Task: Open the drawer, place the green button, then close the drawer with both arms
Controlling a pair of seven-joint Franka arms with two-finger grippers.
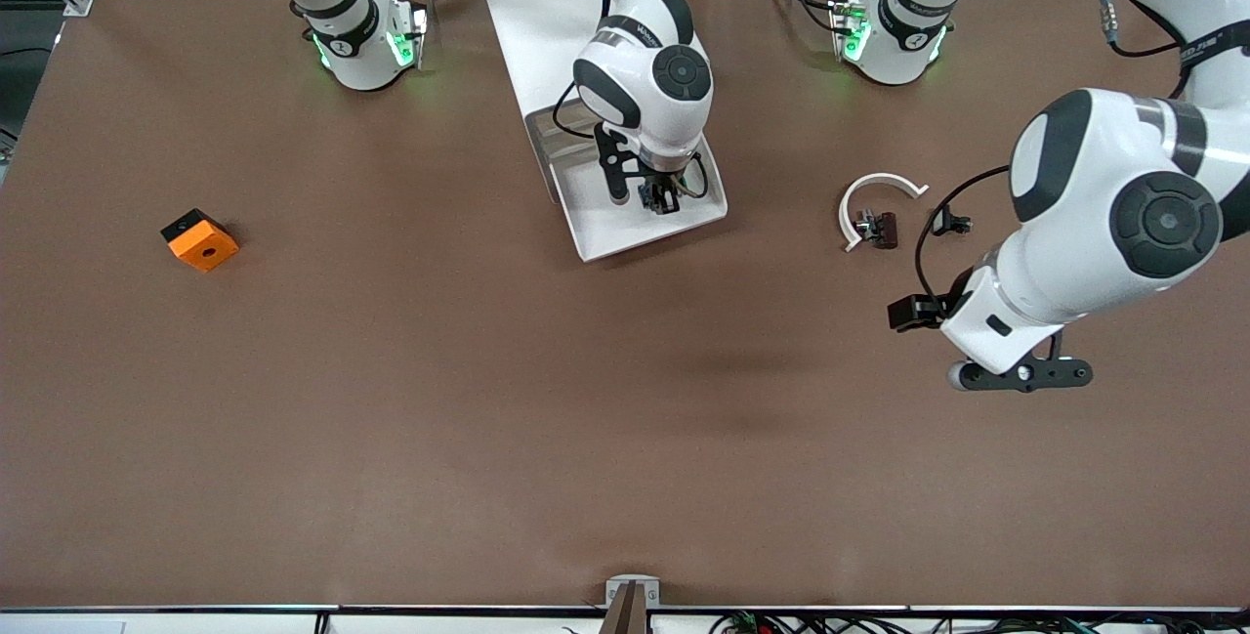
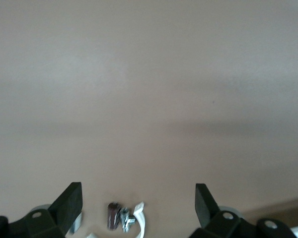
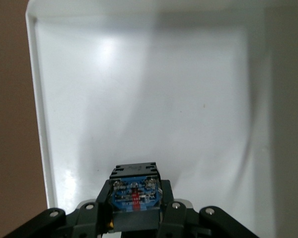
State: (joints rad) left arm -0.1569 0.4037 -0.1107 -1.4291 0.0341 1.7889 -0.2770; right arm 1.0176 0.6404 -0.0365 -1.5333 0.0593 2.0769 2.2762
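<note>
The drawer (image 1: 625,229) is pulled out of the white cabinet (image 1: 547,19) toward the front camera, its white tray open. My right gripper (image 1: 661,201) hangs low inside the tray. In the right wrist view the right gripper (image 3: 135,192) is shut on the button (image 3: 134,174), a small black part with a bluish end facing the camera, just above the drawer's white floor (image 3: 164,99). My left gripper (image 1: 1020,375) is open and empty over bare table toward the left arm's end. Its fingers (image 2: 69,203) stand wide apart.
An orange block with a black side (image 1: 200,239) lies toward the right arm's end. A white curved strip (image 1: 869,192) with small dark clips (image 1: 879,227) lies between the cabinet and the left gripper; the strip (image 2: 141,218) and a clip (image 2: 113,215) show in the left wrist view.
</note>
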